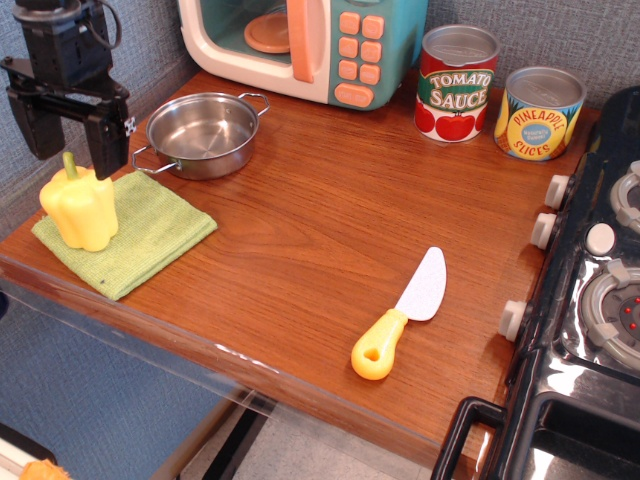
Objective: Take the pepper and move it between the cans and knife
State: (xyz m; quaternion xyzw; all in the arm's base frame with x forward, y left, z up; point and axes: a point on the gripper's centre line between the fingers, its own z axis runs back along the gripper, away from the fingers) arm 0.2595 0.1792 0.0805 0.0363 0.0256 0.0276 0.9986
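The yellow pepper (80, 207) stands upright on a green cloth (140, 235) at the left end of the wooden counter. My black gripper (76, 152) hangs open directly above it, its fingers (108, 140) straddling the stem without holding anything. The red Tomato Sauce can (457, 83) and the yellow-and-blue Pineapple Slices can (540, 112) stand at the back right. The knife (401, 312) lies near the front right, blade pointing away, yellow handle toward the counter's front edge.
A steel pot (203, 134) sits just right of the gripper, behind the cloth. A toy microwave (305, 45) stands at the back. A black toy stove (590, 300) with knobs borders the counter on the right. Bare wood lies between the cans and the knife.
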